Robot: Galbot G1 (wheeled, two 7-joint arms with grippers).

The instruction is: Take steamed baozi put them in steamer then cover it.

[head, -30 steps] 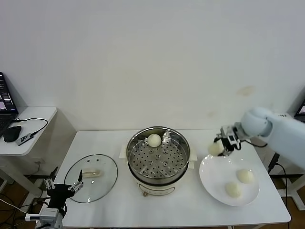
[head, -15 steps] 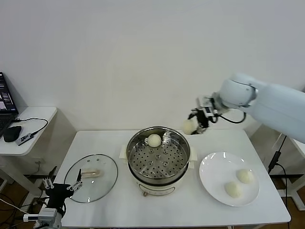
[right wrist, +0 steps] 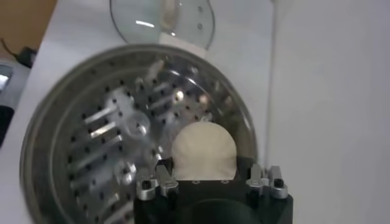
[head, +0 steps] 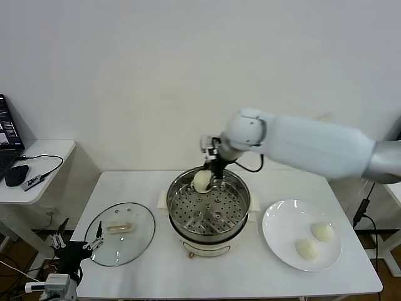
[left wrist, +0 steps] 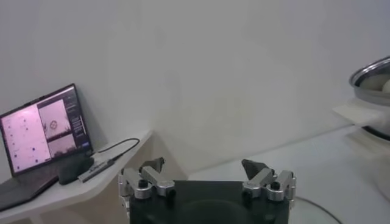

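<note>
The steamer [head: 188, 213] stands mid-table with its perforated tray showing. My right gripper [head: 213, 172] hangs over the back of the tray, shut on a cream-white baozi [head: 202, 181]. In the right wrist view the baozi [right wrist: 203, 149] fills the gap between the jaws of my right gripper [right wrist: 204, 165], above the steamer's holes [right wrist: 91, 140]. I cannot tell apart any other bun under it. Two baozi [head: 322, 231] [head: 306, 249] lie on the white plate [head: 276, 219]. The glass cover [head: 135, 241] lies flat left of the steamer. My left gripper [head: 75, 242] is open and parked raised at the table's front left.
A side table with a laptop and mouse [head: 15, 175] stands far left; the laptop [left wrist: 42, 131] also shows in the left wrist view. The steamer's rim [left wrist: 372, 76] shows at that view's edge. The wall is close behind the table.
My right arm has swung left from above the plate to over the back of the steamer, carrying the baozi. The left gripper has barely moved.
</note>
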